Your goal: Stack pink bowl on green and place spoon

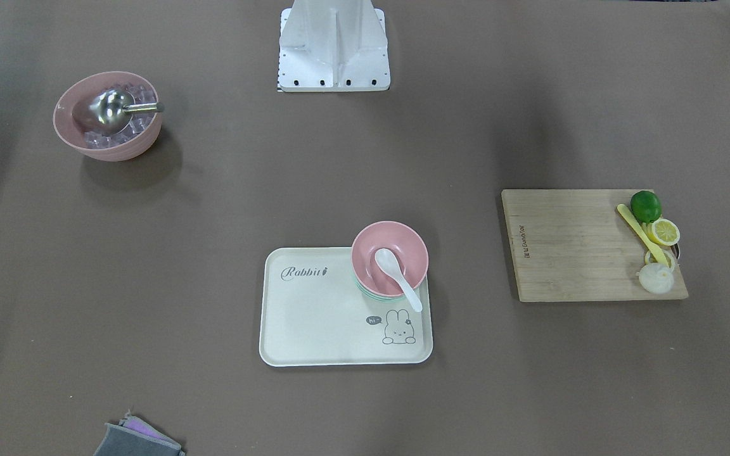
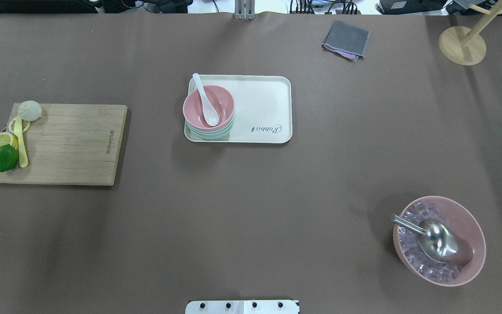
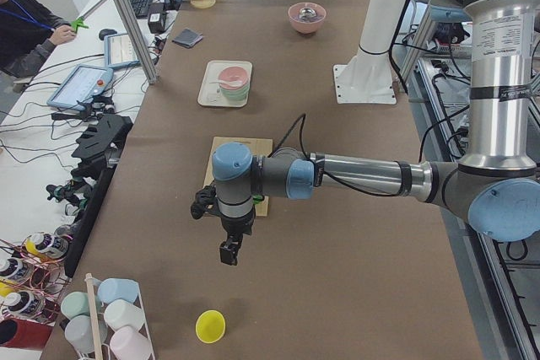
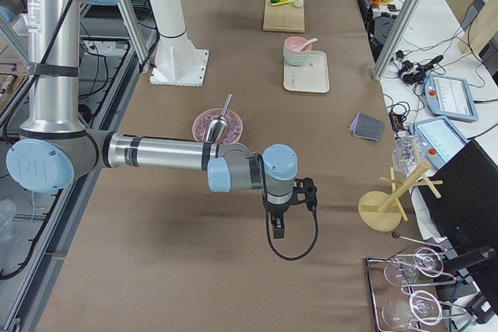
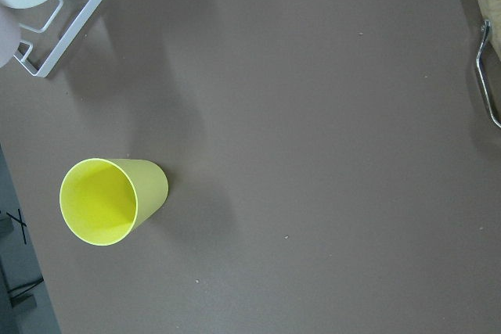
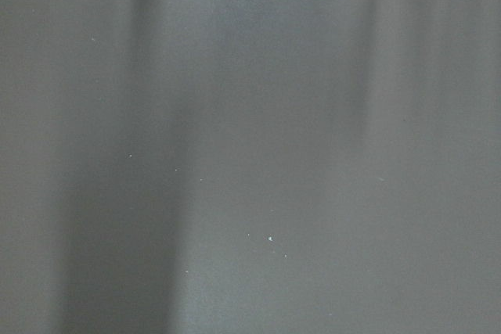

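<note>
A small pink bowl (image 1: 403,244) sits nested on top of a green bowl (image 1: 371,295) at a corner of the cream Rabbit tray (image 1: 314,316). A white spoon (image 1: 397,275) lies in the pink bowl with its handle over the rim. The stack also shows in the overhead view (image 2: 222,102). My left gripper (image 3: 228,252) hangs over the bare table beyond the cutting board, far from the tray; I cannot tell if it is open. My right gripper (image 4: 278,231) hangs over the table's other end, past the ice bowl; I cannot tell its state either.
A wooden cutting board (image 2: 72,144) carries a lime (image 2: 5,158), lemon slices, a yellow stick and a white onion half. A large pink bowl (image 2: 473,235) holds ice cubes and a metal scoop. A grey cloth (image 2: 346,39), a wooden stand (image 2: 462,46) and a yellow cup (image 5: 109,199) are also present.
</note>
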